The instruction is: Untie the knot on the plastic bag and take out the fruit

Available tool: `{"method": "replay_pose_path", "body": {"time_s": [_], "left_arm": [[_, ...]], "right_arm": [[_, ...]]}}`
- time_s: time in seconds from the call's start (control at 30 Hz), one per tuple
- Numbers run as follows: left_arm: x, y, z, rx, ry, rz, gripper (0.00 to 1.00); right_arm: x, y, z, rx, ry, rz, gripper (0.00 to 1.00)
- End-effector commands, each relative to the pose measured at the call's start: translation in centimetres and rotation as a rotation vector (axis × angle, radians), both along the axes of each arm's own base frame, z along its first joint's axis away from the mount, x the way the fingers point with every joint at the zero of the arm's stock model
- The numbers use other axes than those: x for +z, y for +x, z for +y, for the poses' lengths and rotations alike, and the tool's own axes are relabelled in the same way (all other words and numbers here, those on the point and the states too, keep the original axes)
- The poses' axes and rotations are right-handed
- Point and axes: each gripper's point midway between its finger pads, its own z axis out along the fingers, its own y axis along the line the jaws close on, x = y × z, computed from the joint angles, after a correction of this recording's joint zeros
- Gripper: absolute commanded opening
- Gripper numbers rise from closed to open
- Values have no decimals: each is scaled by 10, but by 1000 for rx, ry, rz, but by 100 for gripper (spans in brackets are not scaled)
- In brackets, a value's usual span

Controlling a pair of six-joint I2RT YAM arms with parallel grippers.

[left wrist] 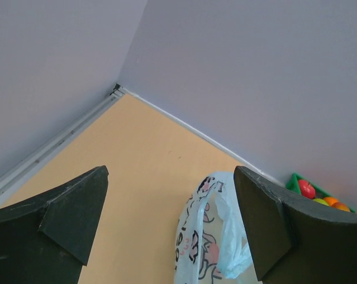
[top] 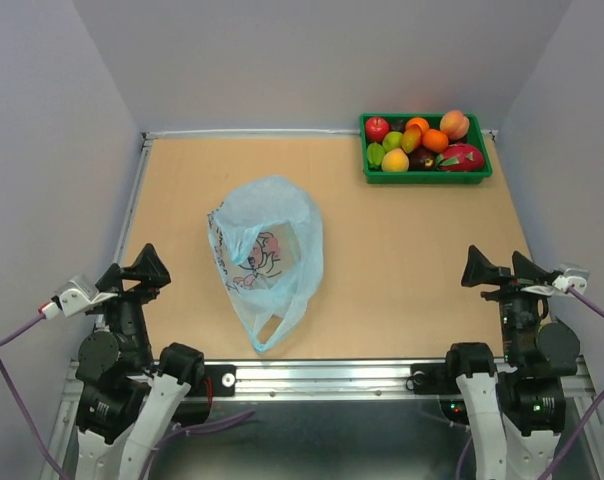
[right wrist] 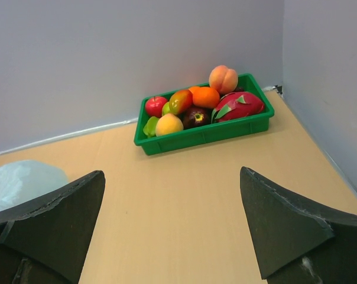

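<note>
The light blue plastic bag (top: 267,250) with a pink-red cartoon print stands puffed up left of the middle of the table, and a handle loop (top: 269,333) trails toward the near edge. No tied knot shows on it, and I cannot tell if any fruit is inside. My left gripper (top: 154,272) hangs open near the left edge, well clear of the bag. In the left wrist view the bag (left wrist: 211,236) lies ahead of my open left gripper (left wrist: 171,174). My right gripper (top: 477,270) is open near the right edge, with only bare table showing in the gap of the right gripper (right wrist: 172,173).
A green tray (top: 427,178) at the back right corner holds several fruits, among them a red apple (top: 378,128), an orange (top: 435,140) and a dragon fruit (top: 460,157). Grey walls close the back and both sides. A metal rail (top: 322,372) runs along the near edge.
</note>
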Motion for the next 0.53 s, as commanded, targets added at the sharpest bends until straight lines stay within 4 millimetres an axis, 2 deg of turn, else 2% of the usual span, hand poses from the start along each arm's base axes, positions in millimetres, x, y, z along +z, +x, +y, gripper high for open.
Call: {"method": "replay_pose_path", "body": {"time_s": [0.0, 0.5], "left_arm": [[25, -41, 23, 54, -85, -216, 99], [29, -42, 25, 94, -26, -227, 98]], "right_arm": [[2, 3, 0, 0, -6, -17, 100], [0, 4, -2, -11, -3, -15, 100]]}}
